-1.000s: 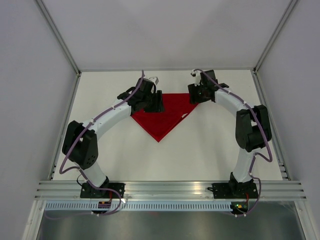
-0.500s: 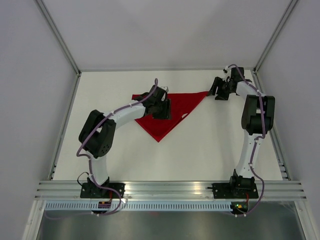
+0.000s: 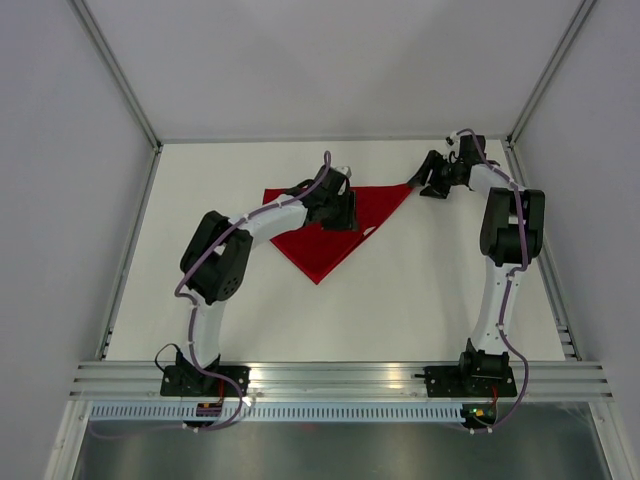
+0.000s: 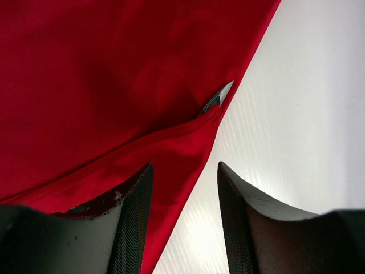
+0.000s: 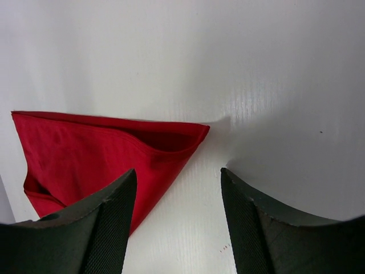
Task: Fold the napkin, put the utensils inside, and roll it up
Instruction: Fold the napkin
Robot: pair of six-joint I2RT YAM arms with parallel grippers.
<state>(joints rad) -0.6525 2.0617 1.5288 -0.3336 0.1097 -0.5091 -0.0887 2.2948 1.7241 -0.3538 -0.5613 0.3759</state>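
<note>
Left gripper (image 3: pixel 345 212) jaws apart, empty, over edge of plain deep-red soft cloth napkin (image 3: pixel 325 248), which lies folded into triangle on white table (image 3: pixel 200 170). Slim silvery metal utensil (image 4: pixel 219 96) tip pokes from fold. Right gripper (image 3: pixel 425 183) jaws apart, empty, just beside napkin's far-right corner.

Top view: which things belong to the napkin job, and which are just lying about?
Job: napkin, utensil tip poking from its fold, left pincer, right pincer.
Just there: table, front rail, side walls.
</note>
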